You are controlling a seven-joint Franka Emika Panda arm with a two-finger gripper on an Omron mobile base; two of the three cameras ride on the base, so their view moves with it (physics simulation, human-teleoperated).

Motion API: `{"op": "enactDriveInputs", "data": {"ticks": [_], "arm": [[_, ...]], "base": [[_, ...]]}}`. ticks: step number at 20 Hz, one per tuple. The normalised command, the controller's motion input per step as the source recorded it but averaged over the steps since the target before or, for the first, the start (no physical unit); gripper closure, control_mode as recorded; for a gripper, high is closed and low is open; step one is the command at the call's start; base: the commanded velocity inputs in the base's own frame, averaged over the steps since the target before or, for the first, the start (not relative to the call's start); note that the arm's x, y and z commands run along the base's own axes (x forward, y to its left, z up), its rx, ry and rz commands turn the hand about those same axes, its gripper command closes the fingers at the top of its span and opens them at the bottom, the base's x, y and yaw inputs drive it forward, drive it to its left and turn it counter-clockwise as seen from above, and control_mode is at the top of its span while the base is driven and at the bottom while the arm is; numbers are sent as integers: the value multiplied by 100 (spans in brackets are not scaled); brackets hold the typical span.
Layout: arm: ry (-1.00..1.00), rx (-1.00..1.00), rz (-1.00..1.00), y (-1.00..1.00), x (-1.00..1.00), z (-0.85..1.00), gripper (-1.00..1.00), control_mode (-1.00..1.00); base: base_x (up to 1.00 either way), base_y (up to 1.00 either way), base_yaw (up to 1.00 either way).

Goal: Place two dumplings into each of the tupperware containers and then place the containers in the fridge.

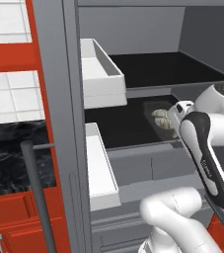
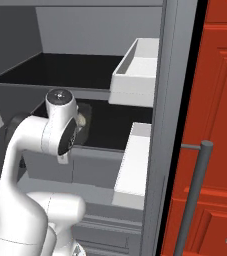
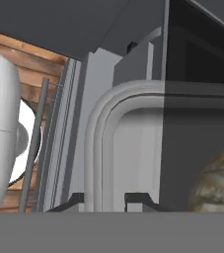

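In the left base view we see the fridge [image 1: 59,99] standing open, and on its lower dark shelf [image 1: 118,131] a container [image 1: 155,106] sits toward the right, with pale crimped dumplings [image 1: 161,117] showing inside it, just beside the white wrist of the arm. The white door bins [image 1: 101,74] hang at the left of the opening. In the right base view the arm's elbow covers most of the container, and we make out only a bit of a dumpling [image 2: 80,120] and the dark shelf [image 2: 115,125] behind it. In the hand view the gripper [image 3: 101,198] is closed on the grey raised rim of the container [image 3: 103,128], its two dark tips on either side of that rim, and one tan, ridged dumpling [image 3: 219,183] lies at the right inside the tray. We judge the risk to be a tilt: the hold is on one thin edge, so if the tray is not flat on the shelf when the grip opens, it could tip or slide toward the near lip and spill. We also think a careless pull-back could drag the rim along.
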Motion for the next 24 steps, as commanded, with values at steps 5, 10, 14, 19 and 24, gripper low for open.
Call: {"op": "enactDriveInputs", "data": {"ticks": [5,10,14,19,24], "arm": [[0,0,0,22,38,-16,100,-100],[-6,0,0,5,10,-50,100,-100],[-11,0,0,0,19,-31,100,-100],[-7,2,0,0,52,-1,100,-100],[0,0,0,0,56,0,100,-100]], "base": [[0,0,0],[0,0,0],[0,0,0],[0,0,0],[0,0,0]]}}
